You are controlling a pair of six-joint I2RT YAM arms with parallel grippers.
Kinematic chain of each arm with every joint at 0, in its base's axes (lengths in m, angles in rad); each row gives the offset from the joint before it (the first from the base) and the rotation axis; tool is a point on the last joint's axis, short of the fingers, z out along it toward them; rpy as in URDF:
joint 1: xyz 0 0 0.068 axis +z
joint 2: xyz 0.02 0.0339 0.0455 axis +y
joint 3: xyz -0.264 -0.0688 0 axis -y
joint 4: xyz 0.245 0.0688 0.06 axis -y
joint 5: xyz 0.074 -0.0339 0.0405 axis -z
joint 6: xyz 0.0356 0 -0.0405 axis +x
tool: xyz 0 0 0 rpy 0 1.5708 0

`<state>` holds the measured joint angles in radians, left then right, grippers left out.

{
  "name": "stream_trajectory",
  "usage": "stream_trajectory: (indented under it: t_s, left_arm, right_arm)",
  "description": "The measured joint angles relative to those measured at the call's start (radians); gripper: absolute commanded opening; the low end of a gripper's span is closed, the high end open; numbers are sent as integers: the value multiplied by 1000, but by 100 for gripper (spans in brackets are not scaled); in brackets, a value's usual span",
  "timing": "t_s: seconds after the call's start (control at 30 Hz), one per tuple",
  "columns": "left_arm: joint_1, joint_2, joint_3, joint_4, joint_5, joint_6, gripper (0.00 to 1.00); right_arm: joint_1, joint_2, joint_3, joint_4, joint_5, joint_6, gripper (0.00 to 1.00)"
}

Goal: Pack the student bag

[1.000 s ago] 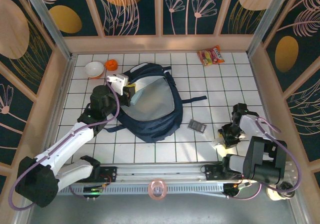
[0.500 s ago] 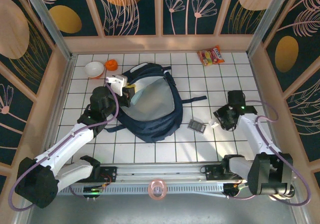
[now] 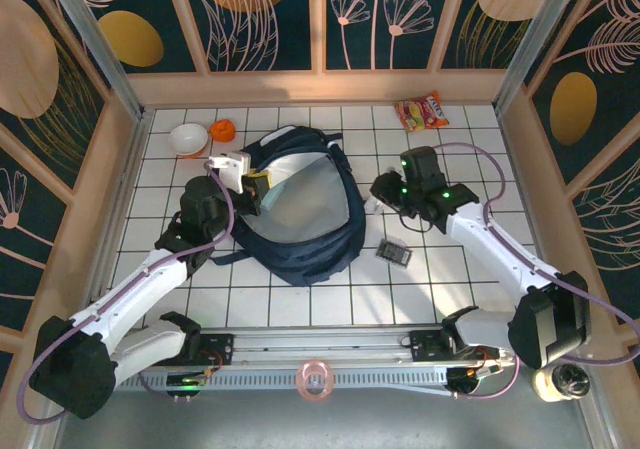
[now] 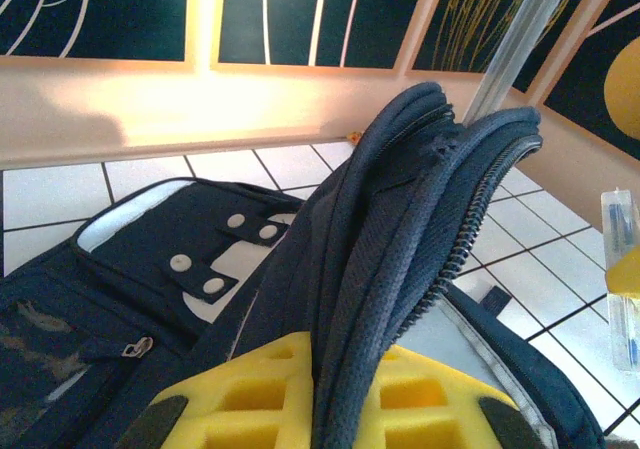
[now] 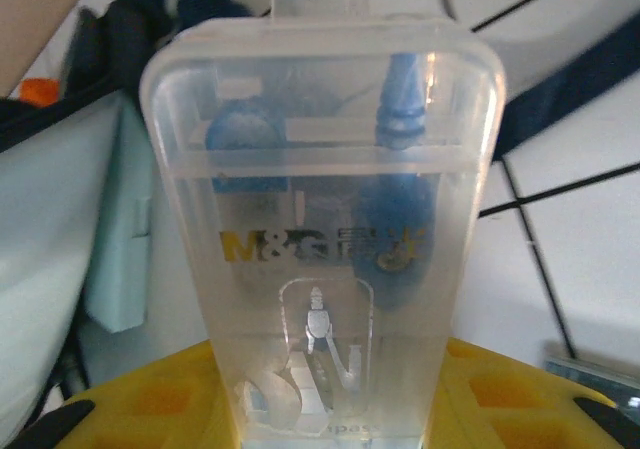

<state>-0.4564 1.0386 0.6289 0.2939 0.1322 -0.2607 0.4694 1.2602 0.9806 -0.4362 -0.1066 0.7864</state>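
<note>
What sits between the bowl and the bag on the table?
A small orange object, right beside the bowl; from it to the bag the tiles are bare. The top view shows this.

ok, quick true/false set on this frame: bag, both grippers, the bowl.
1. The navy-blue fabric backpack lies unzipped on the tiled table. True.
2. The left gripper is open, clear of the backpack. False: it is shut on the backpack's zippered edge.
3. The right gripper holds a clear plastic case. True.
4. The white bowl sits inside the backpack. False: it stands on the tiles beyond the backpack, beside a small orange object.
</note>
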Motion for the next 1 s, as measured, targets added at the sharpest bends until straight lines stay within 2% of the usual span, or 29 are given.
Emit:
stream_trajectory:
  t_s: [0.17,0.33,0.63,1.0]
  left_arm:
    - [0,0,13,-12,-2,-7,8]
    - [0,0,45,-39,-2,-7,8]
    - [0,0,72,-64,6,-11,8]
    - [0,10,136,-150,13,-2,7]
  right_arm:
    - [116,19,50,11,-19,43,38]
    - [225,27,70,34,-51,149,38]
    - [227,102,62,101,-75,381,38]
    - [282,306,75,250,-59,515,39]
